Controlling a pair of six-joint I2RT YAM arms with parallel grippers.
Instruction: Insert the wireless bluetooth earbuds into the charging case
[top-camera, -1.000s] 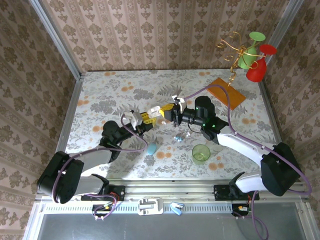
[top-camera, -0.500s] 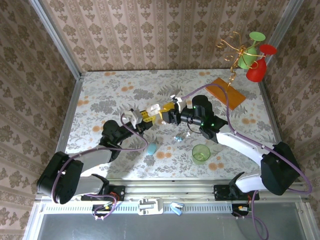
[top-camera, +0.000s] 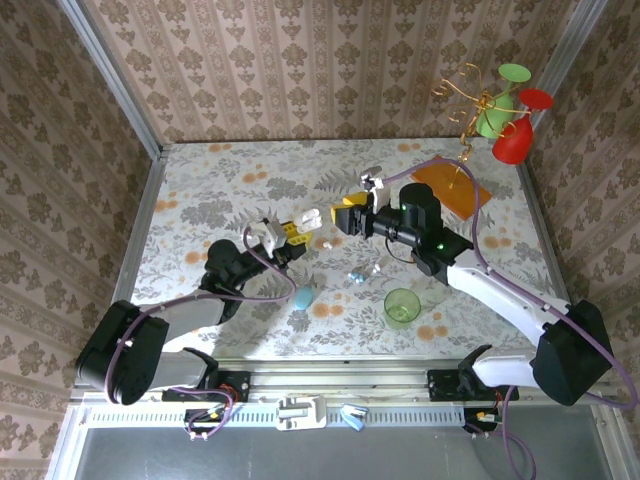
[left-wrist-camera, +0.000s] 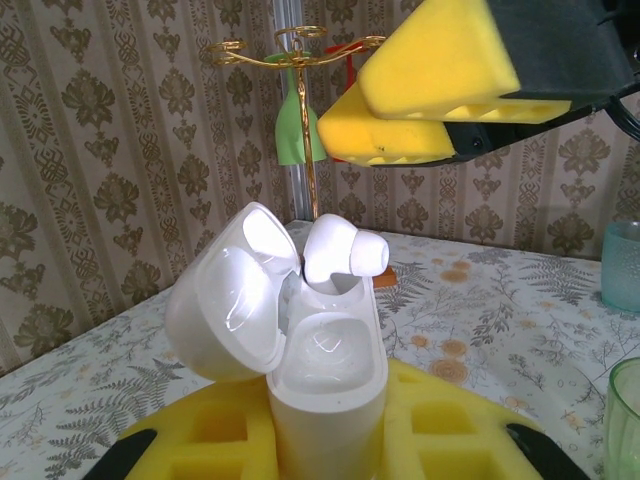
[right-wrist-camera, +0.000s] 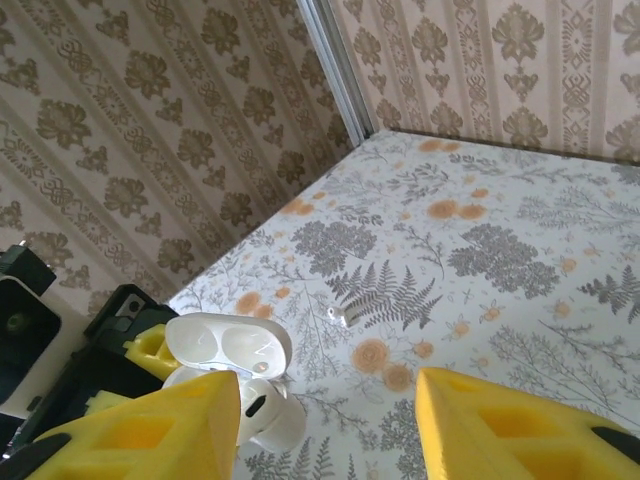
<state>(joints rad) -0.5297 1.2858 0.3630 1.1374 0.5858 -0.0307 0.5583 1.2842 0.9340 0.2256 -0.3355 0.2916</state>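
Note:
My left gripper (top-camera: 292, 231) (left-wrist-camera: 325, 445) is shut on the white charging case (top-camera: 311, 216) (left-wrist-camera: 330, 370), which stands upright with its lid swung open to the left. One white earbud (left-wrist-camera: 338, 256) (right-wrist-camera: 255, 405) sits in the case's far socket, poking up; the near socket is empty. My right gripper (top-camera: 346, 217) (right-wrist-camera: 325, 420) hangs open just right of the case and above it, with nothing between its yellow fingers (left-wrist-camera: 430, 90). On the table lie a loose white earbud (top-camera: 326, 243) (right-wrist-camera: 340, 317), a pale blue earbud (top-camera: 355, 276) and another white earbud (top-camera: 376, 268).
A light-blue pebble case (top-camera: 303, 297) lies in front of the left arm. A green cup (top-camera: 402, 306) stands near the right arm. An orange sheet (top-camera: 452, 185) and a wire stand with green and red cups (top-camera: 505, 115) are at the back right.
My right gripper has opened, left the white earbud in the case, and drawn back to the right. The left gripper has kept the case still.

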